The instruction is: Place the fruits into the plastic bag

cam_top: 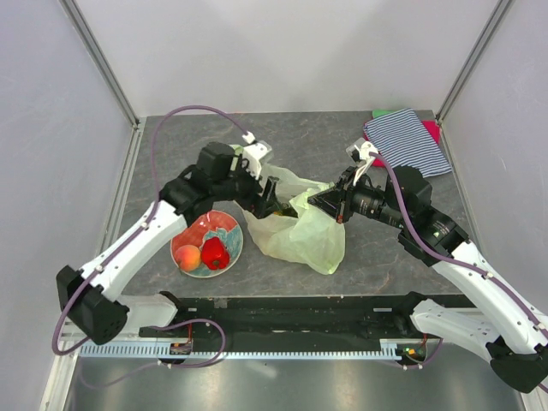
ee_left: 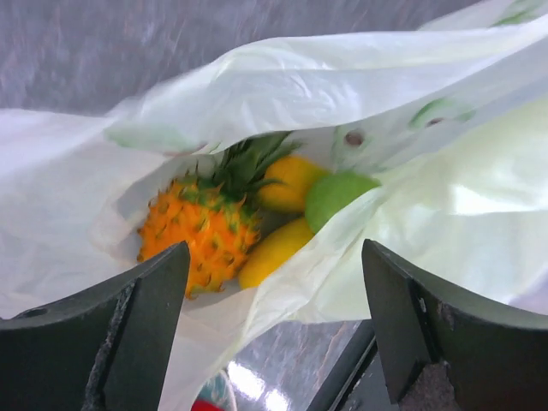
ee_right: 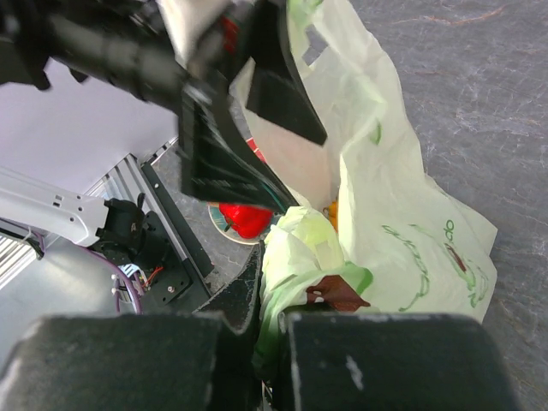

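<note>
The pale green plastic bag (cam_top: pixel 300 233) lies mid-table with its mouth held open. Inside it, in the left wrist view, I see the orange pineapple (ee_left: pixel 199 231), a yellow lemon (ee_left: pixel 289 181), a green apple (ee_left: pixel 336 197) and an orange-yellow mango (ee_left: pixel 272 250). My left gripper (cam_top: pixel 264 199) is open and empty just above the bag's mouth (ee_left: pixel 274 325). My right gripper (cam_top: pixel 321 204) is shut on the bag's rim (ee_right: pixel 295 282) and holds it up. A peach (cam_top: pixel 188 257) and a red pepper-like piece (cam_top: pixel 214 253) lie on the red floral plate (cam_top: pixel 224 227).
A striped blue-white folded cloth (cam_top: pixel 407 144) lies at the far right corner on pink and green cloths. The plate sits near the front edge, left of the bag. White walls enclose the table.
</note>
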You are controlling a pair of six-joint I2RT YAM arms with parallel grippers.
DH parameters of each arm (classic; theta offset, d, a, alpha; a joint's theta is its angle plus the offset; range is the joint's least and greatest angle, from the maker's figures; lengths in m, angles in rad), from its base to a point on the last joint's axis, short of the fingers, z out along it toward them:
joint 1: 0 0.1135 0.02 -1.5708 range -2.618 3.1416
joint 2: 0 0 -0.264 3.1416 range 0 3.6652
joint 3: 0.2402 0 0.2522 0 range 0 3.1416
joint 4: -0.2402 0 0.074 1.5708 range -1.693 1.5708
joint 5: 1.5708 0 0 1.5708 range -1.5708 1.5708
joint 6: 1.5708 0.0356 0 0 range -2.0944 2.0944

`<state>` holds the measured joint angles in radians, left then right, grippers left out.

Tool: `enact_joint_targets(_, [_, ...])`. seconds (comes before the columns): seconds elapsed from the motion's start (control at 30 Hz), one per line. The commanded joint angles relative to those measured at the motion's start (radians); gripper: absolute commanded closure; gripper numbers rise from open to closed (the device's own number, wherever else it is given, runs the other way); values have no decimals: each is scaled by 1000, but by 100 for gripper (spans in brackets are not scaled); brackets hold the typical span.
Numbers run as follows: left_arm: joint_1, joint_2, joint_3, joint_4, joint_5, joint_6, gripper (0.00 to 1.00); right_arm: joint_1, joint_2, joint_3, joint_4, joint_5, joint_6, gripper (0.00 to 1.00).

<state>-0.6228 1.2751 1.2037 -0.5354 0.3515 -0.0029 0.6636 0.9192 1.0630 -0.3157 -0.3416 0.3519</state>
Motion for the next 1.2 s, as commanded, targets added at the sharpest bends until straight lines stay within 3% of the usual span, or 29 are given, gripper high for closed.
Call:
enact_joint_targets(0.0, [73, -69, -7, 136, 223, -71, 12, 1, -11, 25, 12, 3, 2, 100])
enact_joint_targets(0.1, [121, -79, -15, 195, 418, -123, 12, 2, -13, 23, 10, 3, 4, 100])
enact_joint_targets(0.23, [144, -92, -32, 282, 578, -190, 12, 1, -14, 25, 9, 6, 4, 100])
enact_joint_targets(0.53, [293, -195, -122, 619, 765, -414, 12, 1, -17, 23, 4, 7, 1, 100])
enact_joint_targets(0.83, [486, -384, -299, 713, 607, -534, 12, -1, -34, 17, -2, 19, -2, 100])
enact_joint_targets(0.97, [607, -447, -346, 502, 466, -536, 12, 1, -36, 22, -8, 18, -11, 100])
enact_joint_targets(1.17, [799, -559, -438, 362, 347, -589, 11, 1, -49, 12, -13, 27, -19, 100])
